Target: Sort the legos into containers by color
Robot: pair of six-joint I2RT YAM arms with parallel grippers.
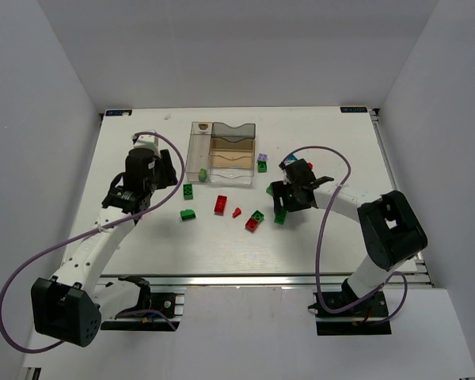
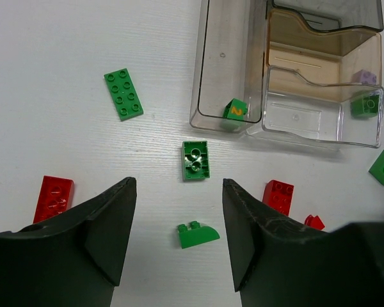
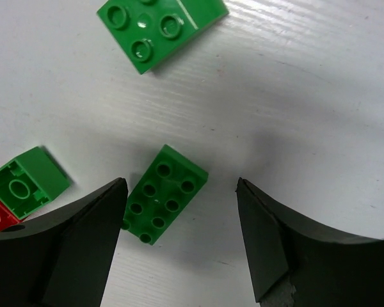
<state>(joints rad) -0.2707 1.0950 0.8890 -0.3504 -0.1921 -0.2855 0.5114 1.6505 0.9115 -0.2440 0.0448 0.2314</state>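
The clear brown-tinted tray (image 1: pixel 222 134) stands at the table's back centre, with one green brick (image 1: pixel 203 172) in its long compartment. It also shows in the left wrist view (image 2: pixel 208 77). Loose green and red bricks lie in front of it. My left gripper (image 1: pixel 168 176) is open and hovers high. In its wrist view the open gripper (image 2: pixel 179 185) frames a rounded green brick (image 2: pixel 198 235), with an upturned green brick (image 2: pixel 196 160) just ahead. My right gripper (image 1: pixel 283 202) is open, low over a green two-by-four brick (image 3: pixel 165 194), which lies near my left finger (image 3: pixel 83 236).
A green flat brick (image 2: pixel 123 94) and a red brick (image 2: pixel 53 198) lie left of the left gripper, and two red bricks (image 2: pixel 278 196) right of it. A green (image 1: pixel 262 166) and a lilac brick (image 1: pixel 262 157) lie at the tray's right. A green plate (image 3: pixel 160 29) lies ahead of the right gripper.
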